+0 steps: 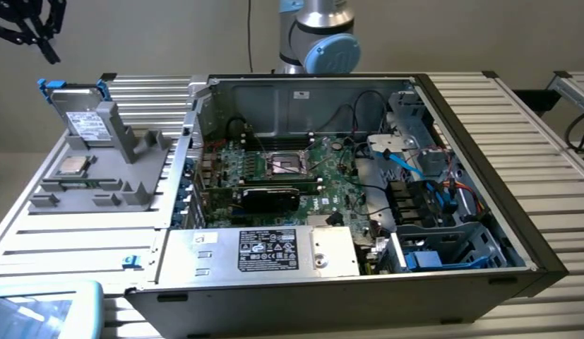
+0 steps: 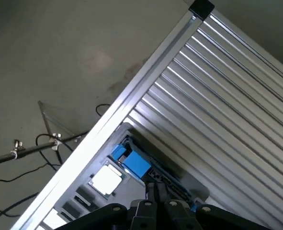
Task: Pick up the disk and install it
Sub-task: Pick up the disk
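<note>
Exterior view: the gripper (image 1: pixel 45 48) hangs high at the exterior view's left, above and well clear of the disk (image 1: pixel 85 121), touching nothing. The disk stands on edge in a grey fixture (image 1: pixel 113 185) on the slatted table (image 1: pixel 85 240). Its white label faces the camera and the blue carrier tabs show at its upper corners. A processor chip (image 1: pixel 73 166) lies flat in the same fixture, just in front of the disk. To the exterior view's right of the fixture sits the open computer case (image 1: pixel 480 176), with the motherboard (image 1: pixel 292 169) exposed. A silver power supply box (image 1: pixel 272 251) with a black-and-white sticker sits at the near side of the case. The arm (image 1: pixel 316 35) rises behind the case. Wrist view: the gripper (image 2: pixel 155 190) has its fingers pressed together at the tips, closed on nothing. Beyond them is the disk (image 2: pixel 135 164), recognisable by its blue carrier end, seated in the grey fixture (image 2: pixel 76 203) with the processor chip (image 2: pixel 105 181) beside it. The slatted table (image 2: pixel 218 96) edge runs diagonally, with bare floor (image 2: pixel 60 57) past it.
</note>
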Robot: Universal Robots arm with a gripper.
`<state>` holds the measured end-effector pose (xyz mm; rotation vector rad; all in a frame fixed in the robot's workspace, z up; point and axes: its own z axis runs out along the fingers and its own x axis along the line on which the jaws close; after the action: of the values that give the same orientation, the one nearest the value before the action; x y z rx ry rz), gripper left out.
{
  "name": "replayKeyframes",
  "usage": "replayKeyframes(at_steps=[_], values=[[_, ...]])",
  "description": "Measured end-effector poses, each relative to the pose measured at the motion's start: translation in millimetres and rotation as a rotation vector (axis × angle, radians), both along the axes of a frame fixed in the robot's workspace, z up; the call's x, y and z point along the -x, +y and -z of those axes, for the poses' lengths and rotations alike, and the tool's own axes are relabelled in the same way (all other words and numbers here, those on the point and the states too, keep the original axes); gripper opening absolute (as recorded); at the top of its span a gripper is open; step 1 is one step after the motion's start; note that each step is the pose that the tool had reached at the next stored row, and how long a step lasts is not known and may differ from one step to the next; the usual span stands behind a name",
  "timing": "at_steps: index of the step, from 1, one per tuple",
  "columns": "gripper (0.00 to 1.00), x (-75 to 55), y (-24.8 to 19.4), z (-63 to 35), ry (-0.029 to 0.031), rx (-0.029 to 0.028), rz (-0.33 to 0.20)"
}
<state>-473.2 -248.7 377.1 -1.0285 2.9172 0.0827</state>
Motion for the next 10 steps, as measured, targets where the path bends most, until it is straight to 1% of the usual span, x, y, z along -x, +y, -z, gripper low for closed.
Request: replayKeyframes(at_steps=[2,3,6,10], values=[[0.11,0.0,0.0,0.1,-0.0045,-0.0002,-0.036],[0.11,0.0,0.1,0.1,-0.0057,-0.0006,-0.055],[0.11,0.0,0.0,0.1,-0.0061,-0.0040,-0.109],[0.11,0.0,0.0,0.2,-0.0065,-0.0114,-0.181]])
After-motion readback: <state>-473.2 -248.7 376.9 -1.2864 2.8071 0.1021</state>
